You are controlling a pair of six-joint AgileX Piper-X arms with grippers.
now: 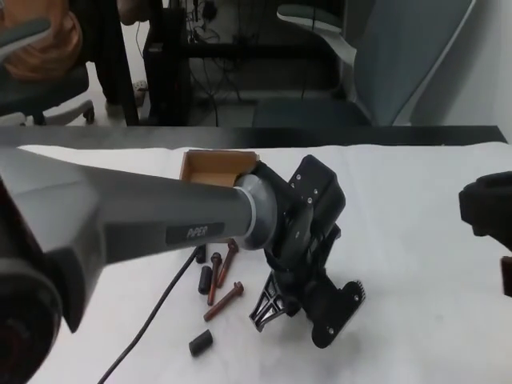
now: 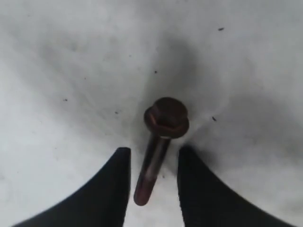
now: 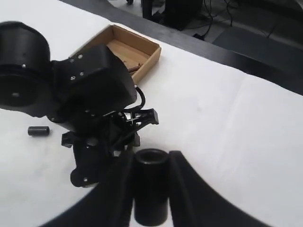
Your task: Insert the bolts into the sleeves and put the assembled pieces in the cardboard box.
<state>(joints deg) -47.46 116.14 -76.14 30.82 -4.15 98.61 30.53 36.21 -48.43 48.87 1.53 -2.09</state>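
- Presently, the left gripper (image 2: 155, 151) is held spread over a bolt (image 2: 164, 118) lying on the white cloth (image 1: 416, 264). The shank runs between the fingers (image 2: 113, 187) with a gap on each side, and the flanged head lies just past the tips.
- The step in hand is judged to be the pickup of this bolt.
- A closure square across the shank, close under the head, is advised, so that the plain end is left free for the sleeve.
- The tips should be kept just off the cloth, or fabric may be pinched with the bolt.
- The right gripper (image 3: 151, 155) is pinched on a black sleeve (image 3: 151, 194), whose open bore faces away from the wrist. It is held well apart from the left gripper.
- The cardboard box (image 3: 152, 56) stands beyond the left gripper; something brown lies inside but cannot be identified.
- Three loose bolts (image 1: 223, 301) and some loose sleeves (image 1: 200, 344) lie near the left gripper, on the side away from the right arm.
- The cloth is noted as slightly creased and speckled; the bolt may roll on it if nudged.
- Behind the dark bench edge (image 1: 320, 134), office chairs (image 1: 400, 64) and hanging cables (image 1: 212, 72) are recorded.
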